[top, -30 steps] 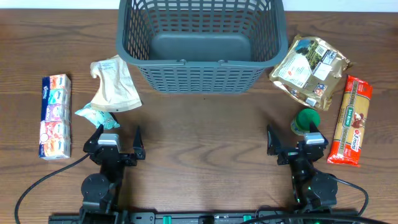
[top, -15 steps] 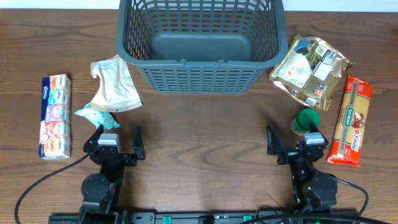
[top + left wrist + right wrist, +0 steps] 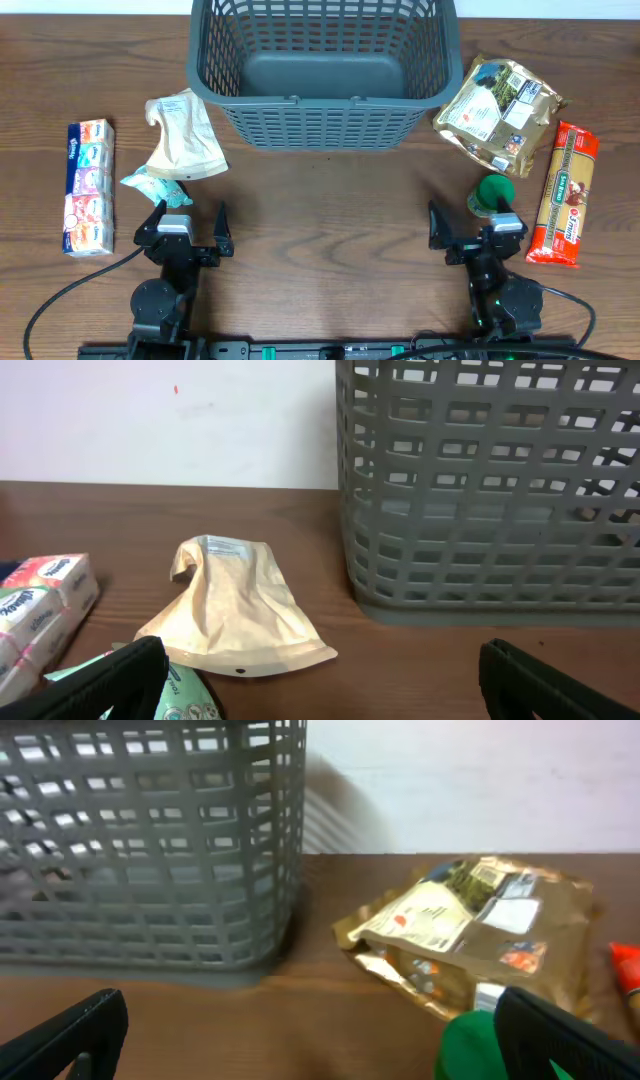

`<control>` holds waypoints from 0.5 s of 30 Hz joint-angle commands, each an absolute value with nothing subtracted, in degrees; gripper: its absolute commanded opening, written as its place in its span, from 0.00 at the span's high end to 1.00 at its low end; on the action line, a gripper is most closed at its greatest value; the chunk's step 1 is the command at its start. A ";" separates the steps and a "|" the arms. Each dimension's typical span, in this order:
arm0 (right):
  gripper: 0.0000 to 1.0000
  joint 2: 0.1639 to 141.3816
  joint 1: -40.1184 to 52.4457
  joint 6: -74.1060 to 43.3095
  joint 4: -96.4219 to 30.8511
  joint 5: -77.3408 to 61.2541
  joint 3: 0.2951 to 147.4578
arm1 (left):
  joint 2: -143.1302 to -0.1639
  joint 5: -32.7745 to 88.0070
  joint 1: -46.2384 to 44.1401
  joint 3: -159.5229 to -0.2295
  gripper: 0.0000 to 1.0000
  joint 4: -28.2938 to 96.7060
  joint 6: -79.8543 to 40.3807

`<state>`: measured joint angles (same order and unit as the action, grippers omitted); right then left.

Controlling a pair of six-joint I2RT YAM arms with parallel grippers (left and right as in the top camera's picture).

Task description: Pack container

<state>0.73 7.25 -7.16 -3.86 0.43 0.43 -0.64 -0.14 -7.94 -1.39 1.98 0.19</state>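
Two end effectors are sitting at the near edge of the overhead view. I am reading both the left end effector point(image 3: 190, 218) and the right end effector point(image 3: 468, 222) as spread wide, with nothing between the fingers. The container point(image 3: 320, 70) is standing at the far middle of the bench point(image 3: 330, 200), its floor bare and its far rim running off the top of the picture. To its left a beige pouch point(image 3: 185, 135) is lying, with a teal packet point(image 3: 150, 183) at its near edge and a tissue pack point(image 3: 89, 187) further left. To its right a gold bag point(image 3: 498, 112) is lying just beside the container's corner, with a red pasta packet point(image 3: 565, 195) beyond it. A green round thing point(image 3: 493, 193) is sitting just past the right end effector, partly overlapped by one finger, so I cannot tell what it is.

Through the left wrist camera, only the two dark fingertips point(image 3: 120, 680) are showing. The container wall is being cut off at the top and right. The teal packet is half hidden behind one finger, and the tissue pack is being clipped by the left edge.

Right wrist footage is coming through blurred. The gold bag's print is unreadable, the green thing is cropped at the bottom, and only a red corner of the pasta packet is showing.

Against the overhead frames from a second ago and half a second ago, nothing is shifting, and both arms are staying put.
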 commanded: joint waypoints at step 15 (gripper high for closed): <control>0.01 25.54 6.68 -11.75 -31.29 -11.00 35.16 | -0.30 -0.49 -8.12 -0.25 0.02 4.19 0.12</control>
<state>19.84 7.25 -15.66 -25.89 -9.69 23.83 -0.64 -0.10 -7.94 -1.43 2.02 0.21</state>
